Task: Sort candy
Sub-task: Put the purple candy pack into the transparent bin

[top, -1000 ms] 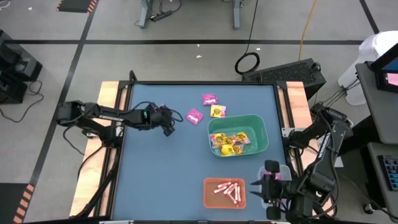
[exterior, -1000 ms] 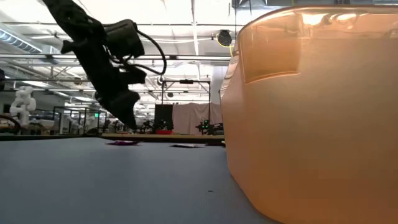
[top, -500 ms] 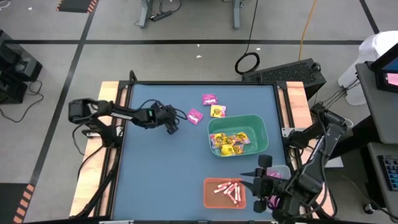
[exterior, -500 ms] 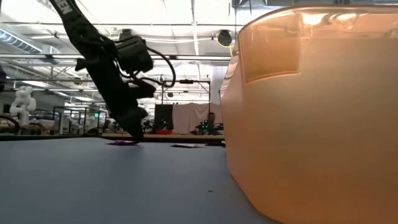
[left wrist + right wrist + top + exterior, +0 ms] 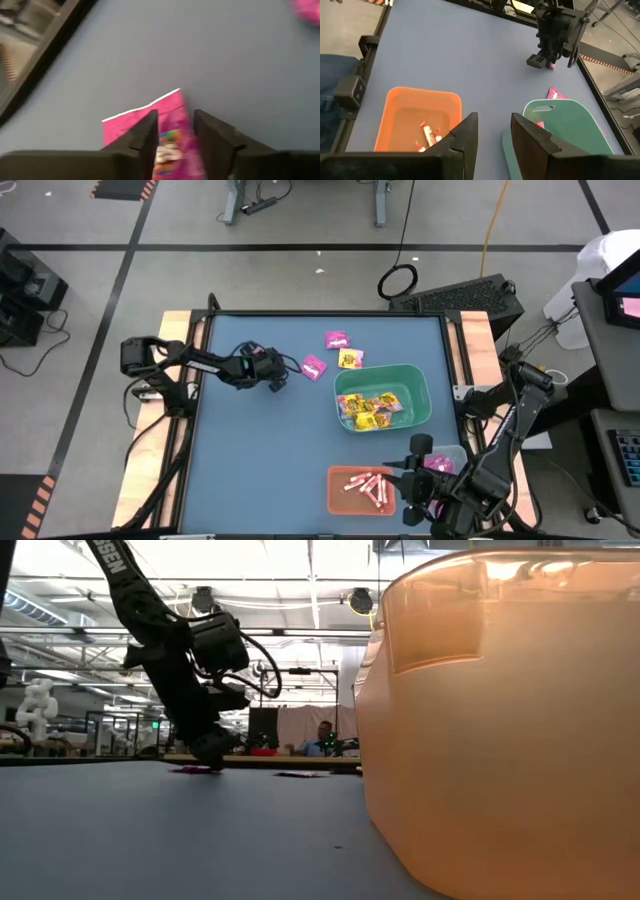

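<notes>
- The table (image 5: 270, 470) has a flat blue-grey top with pale wooden strips along its left and right edges, and it stands on a grey floor crossed by dark tape lines.
- The left gripper (image 5: 275, 380) is down at the table's far-left part, its fingers (image 5: 145, 135) straddling a magenta packet (image 5: 167, 137) that lies flat; they are partly closed around it, and I cannot tell whether they grip it.
- Two more magenta packets (image 5: 314, 366) (image 5: 337, 339) and a yellow packet (image 5: 350, 359) lie loose on the table, just beyond the green bin (image 5: 420, 405).
- The green bin holds mostly yellow packets; the orange bin (image 5: 340, 502) at the near edge holds pink-white sticks (image 5: 366, 486).
- The right gripper (image 5: 425, 480) hangs near the table's near-right corner, beside the orange bin, fingers partly apart with nothing between them.
- In the low view, the room behind is a bright hall with ceiling beams, racks, and a seated person (image 5: 322, 740) far off.
</notes>
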Robot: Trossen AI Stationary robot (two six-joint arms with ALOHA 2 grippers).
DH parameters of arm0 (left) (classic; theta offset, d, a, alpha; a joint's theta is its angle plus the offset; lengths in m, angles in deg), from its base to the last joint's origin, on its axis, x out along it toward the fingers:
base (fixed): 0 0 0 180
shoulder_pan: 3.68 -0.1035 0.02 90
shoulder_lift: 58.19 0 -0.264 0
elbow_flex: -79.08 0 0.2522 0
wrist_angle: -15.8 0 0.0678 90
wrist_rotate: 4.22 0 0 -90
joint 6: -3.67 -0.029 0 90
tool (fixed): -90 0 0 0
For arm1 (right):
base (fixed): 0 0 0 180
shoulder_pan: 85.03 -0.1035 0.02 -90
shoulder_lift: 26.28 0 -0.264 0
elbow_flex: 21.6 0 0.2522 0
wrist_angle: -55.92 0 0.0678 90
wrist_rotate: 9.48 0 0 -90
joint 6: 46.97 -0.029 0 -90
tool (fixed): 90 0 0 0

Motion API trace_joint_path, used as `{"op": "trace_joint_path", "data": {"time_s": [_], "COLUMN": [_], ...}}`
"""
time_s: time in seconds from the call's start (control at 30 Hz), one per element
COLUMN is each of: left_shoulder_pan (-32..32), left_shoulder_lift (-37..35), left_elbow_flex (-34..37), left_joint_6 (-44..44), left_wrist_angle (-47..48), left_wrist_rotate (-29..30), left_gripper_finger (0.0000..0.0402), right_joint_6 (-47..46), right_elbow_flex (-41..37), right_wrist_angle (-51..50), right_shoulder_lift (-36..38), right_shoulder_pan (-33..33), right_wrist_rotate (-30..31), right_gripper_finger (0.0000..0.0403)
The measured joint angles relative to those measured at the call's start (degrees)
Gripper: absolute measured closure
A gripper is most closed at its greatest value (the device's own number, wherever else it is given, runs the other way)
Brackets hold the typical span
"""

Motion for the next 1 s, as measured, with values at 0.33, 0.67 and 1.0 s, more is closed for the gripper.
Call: {"op": "trace_joint_path", "data": {"time_s": [0.33,0.67,1.0], "left_shoulder_pan": [-1.0,3.9,2.4], "left_shoulder_lift": [0.0,-5.0,-6.1], "left_elbow_flex": [0.0,0.0,0.0], "left_joint_6": [0.3,2.8,6.4], "left_wrist_angle": [1.3,5.2,9.3], "left_wrist_rotate": [-0.6,1.0,0.1], "left_gripper_finger": [0.0395,0.0400,0.0321], "right_joint_6": [0.0,0.1,0.1], "right_elbow_flex": [0.0,0.0,0.0], "right_wrist_angle": [1.4,2.1,2.3], "right_shoulder_lift": [0.0,0.0,0.0], "right_shoulder_pan": [0.0,0.8,1.5], "right_wrist_rotate": [0.1,0.1,0.1], "right_gripper_finger": [0.0296,0.0296,0.0296]}}
